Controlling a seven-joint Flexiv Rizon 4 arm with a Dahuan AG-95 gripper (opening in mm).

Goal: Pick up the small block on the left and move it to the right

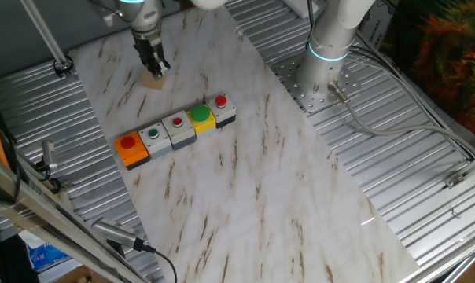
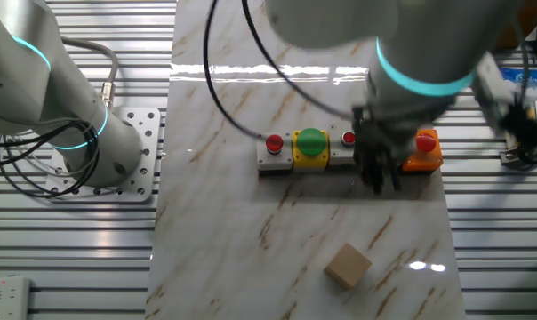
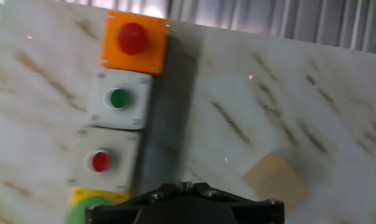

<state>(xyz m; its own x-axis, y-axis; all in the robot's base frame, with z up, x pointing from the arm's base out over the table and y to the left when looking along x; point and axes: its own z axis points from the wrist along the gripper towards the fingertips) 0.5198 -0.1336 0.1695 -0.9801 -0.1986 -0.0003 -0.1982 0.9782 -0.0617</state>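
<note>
1. You are looking at the small block (image 2: 348, 266) lying flat on the marble tabletop (image 2: 233, 222), well apart from the row of button boxes (image 2: 348, 149).
2. Your gripper (image 2: 380, 182) is hanging above the tabletop between the row and the block, holding nothing; the jaws are closed.

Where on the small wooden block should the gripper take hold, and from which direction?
Grip the wooden block across two opposite flat side faces, coming straight down from above. It lies flat on the marble tabletop, standing apart from the row of button boxes, so all its sides are free. Turn the gripper to match its rotated edges.
</note>
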